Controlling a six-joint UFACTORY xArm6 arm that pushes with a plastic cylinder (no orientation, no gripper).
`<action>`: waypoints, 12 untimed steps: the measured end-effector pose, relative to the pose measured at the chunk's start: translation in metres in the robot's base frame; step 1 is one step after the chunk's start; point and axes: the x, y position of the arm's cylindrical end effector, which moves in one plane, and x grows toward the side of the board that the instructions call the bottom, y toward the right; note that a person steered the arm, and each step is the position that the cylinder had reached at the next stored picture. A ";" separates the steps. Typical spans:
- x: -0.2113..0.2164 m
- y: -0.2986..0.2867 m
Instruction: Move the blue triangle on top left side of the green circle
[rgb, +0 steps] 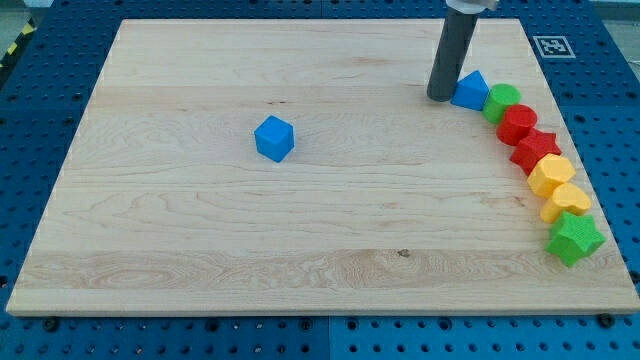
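Observation:
The blue triangle (471, 90) lies near the board's upper right, touching the upper left side of the green circle (502, 102). My tip (440, 96) stands on the board right at the triangle's left edge, touching it or nearly so. The dark rod rises from there to the view's top.
Below the green circle a curved row runs down the right edge: a red block (517, 124), a red star (535, 150), two yellow blocks (551, 174) (567, 201) and a green star (574, 238). A blue cube (274, 138) sits left of centre on the wooden board (200, 230).

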 end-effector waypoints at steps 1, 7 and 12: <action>0.000 0.000; -0.008 0.010; 0.026 0.014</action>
